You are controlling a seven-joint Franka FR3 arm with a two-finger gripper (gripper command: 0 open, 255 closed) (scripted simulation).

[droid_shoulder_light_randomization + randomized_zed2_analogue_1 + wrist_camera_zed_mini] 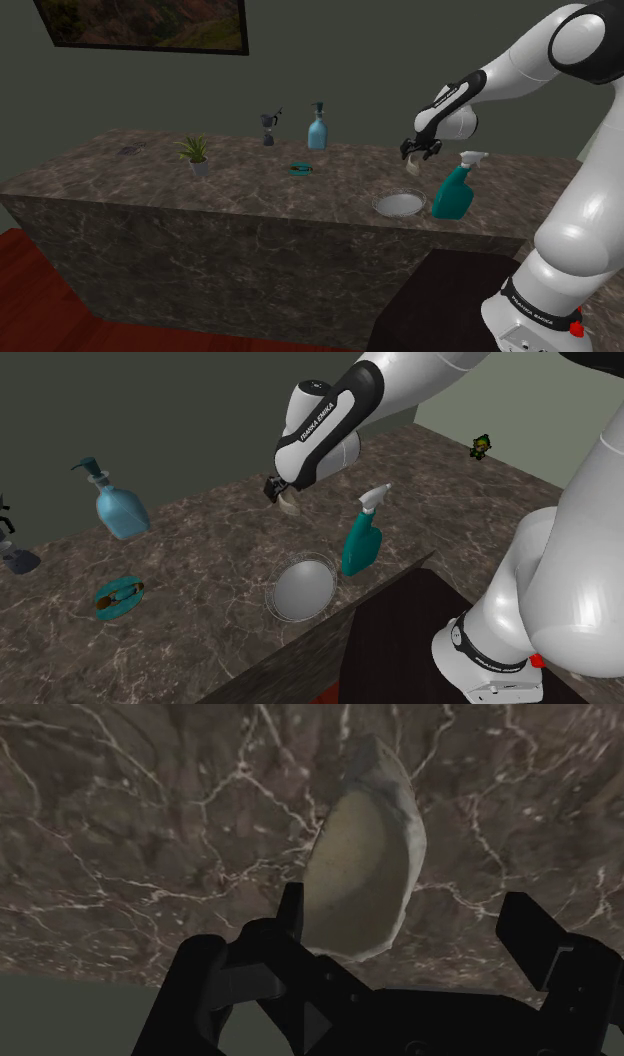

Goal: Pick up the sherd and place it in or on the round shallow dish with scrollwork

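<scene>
The sherd [365,869] is a pale beige curved piece, seen in the shoulder view as the sherd [410,166] just under the hand. It appears to rest on the dark marble counter [250,185]. My gripper [405,904] is open around it. One finger [291,909] sits against the sherd's edge and the other finger [535,939] stands clear of it. The round shallow dish [398,205] is grey with a wiry rim. It lies near the counter's front edge, nearer the stand than the gripper [413,158]. From the second exterior view, the dish [300,590] lies below the sherd [288,504].
A teal spray bottle [455,190] stands right beside the dish. Farther along the counter are a blue pump bottle [317,128], a small teal object [300,169], a moka pot [268,128] and a potted plant [196,152]. A small figurine [481,447] stands at the far end.
</scene>
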